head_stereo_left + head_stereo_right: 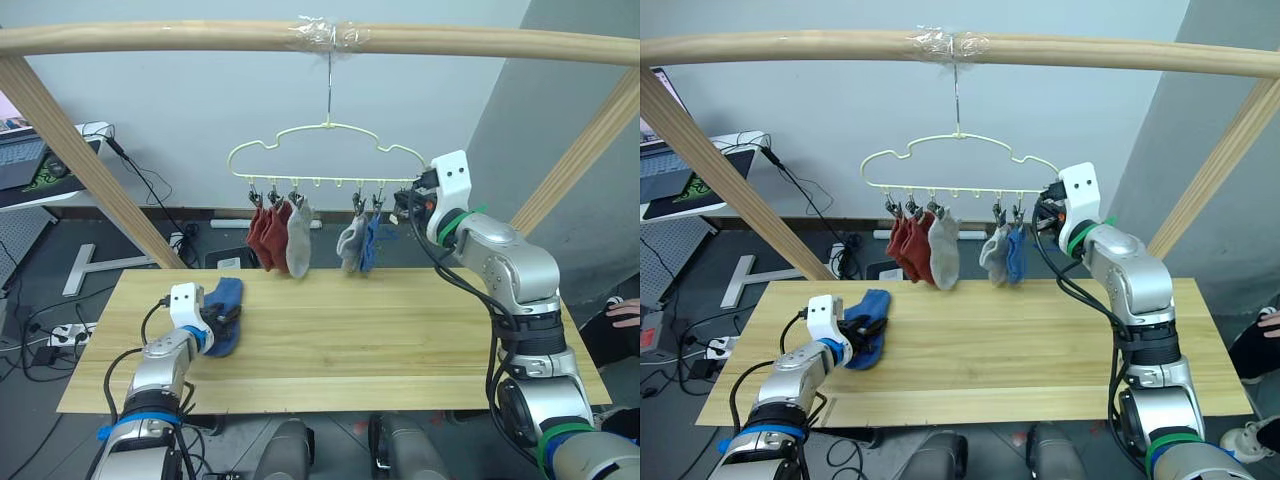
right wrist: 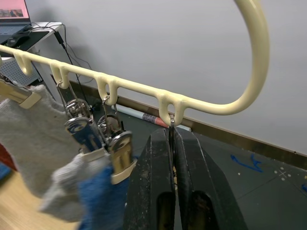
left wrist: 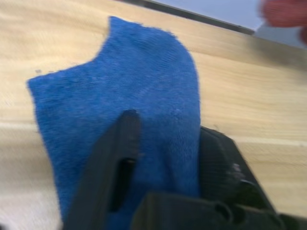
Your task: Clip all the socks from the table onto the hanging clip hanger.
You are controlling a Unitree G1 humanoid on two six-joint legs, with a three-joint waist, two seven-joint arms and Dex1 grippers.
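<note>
Sock number six, the last one on the table (image 1: pixel 400 330)

Our left gripper (image 3: pixel 163 158) is closing on the soft, limp blue sock (image 1: pixel 226 312) through its middle; we judge a cuff-edge hold clips easier. Our right gripper (image 2: pixel 172 158), raised beside the clip hanger (image 1: pixel 320 150), is pressed together on the end clip (image 2: pixel 171 125), five socks already hanging.

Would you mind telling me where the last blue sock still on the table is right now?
The blue sock lies on the table toward its left end, between the fingers of the left gripper, below and left of the clip hanger.
</note>
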